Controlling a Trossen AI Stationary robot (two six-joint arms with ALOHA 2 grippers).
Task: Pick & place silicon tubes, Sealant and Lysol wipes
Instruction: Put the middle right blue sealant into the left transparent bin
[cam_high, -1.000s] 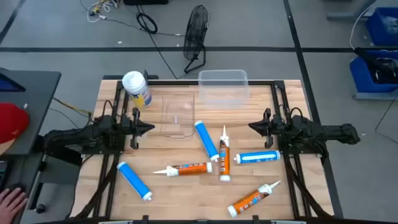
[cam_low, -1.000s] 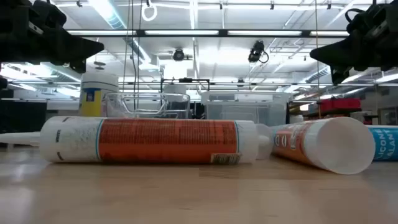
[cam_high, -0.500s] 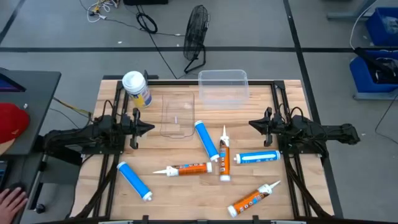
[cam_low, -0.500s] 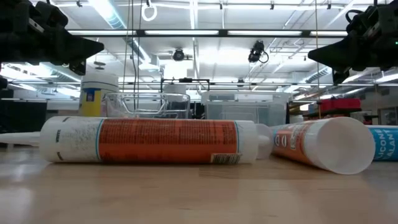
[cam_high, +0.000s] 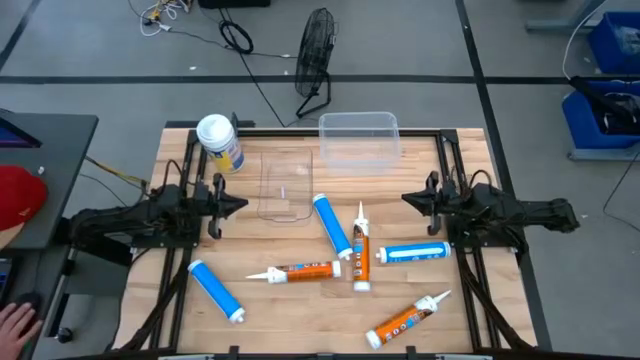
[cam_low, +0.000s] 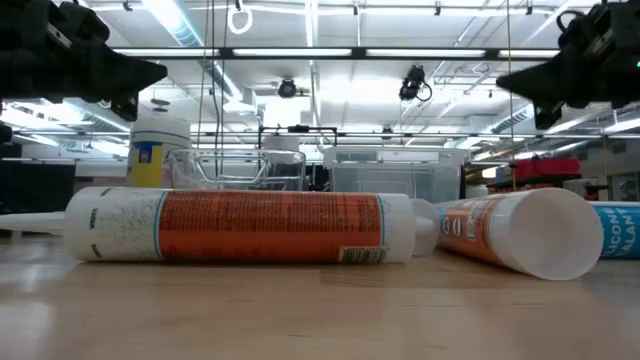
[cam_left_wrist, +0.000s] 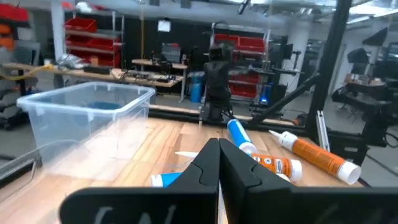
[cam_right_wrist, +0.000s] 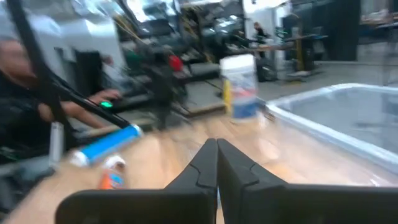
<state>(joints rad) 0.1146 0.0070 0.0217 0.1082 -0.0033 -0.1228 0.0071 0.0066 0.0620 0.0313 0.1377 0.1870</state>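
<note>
The Lysol wipes canister (cam_high: 219, 142) stands upright on its base at the table's far left, also in the right wrist view (cam_right_wrist: 241, 86). Three blue silicone tubes (cam_high: 332, 224) (cam_high: 411, 252) (cam_high: 216, 290) and three orange sealant tubes (cam_high: 300, 271) (cam_high: 359, 247) (cam_high: 406, 319) lie on their sides on the near half of the table. My left gripper (cam_high: 243, 204) hovers shut at the left, pointing toward the table's middle (cam_left_wrist: 217, 149). My right gripper (cam_high: 405, 200) hovers shut at the right, facing it (cam_right_wrist: 216, 149). Both hang well above the tubes in the low view (cam_low: 150, 75) (cam_low: 510, 82).
A clear plastic bin (cam_high: 359, 137) stands at the far middle, with a flat clear lid (cam_high: 284, 185) beside it toward the left. A person's hand (cam_high: 15, 320) and a red cap (cam_high: 20, 195) show off the table's left side. A fan (cam_high: 315, 50) stands on the floor behind.
</note>
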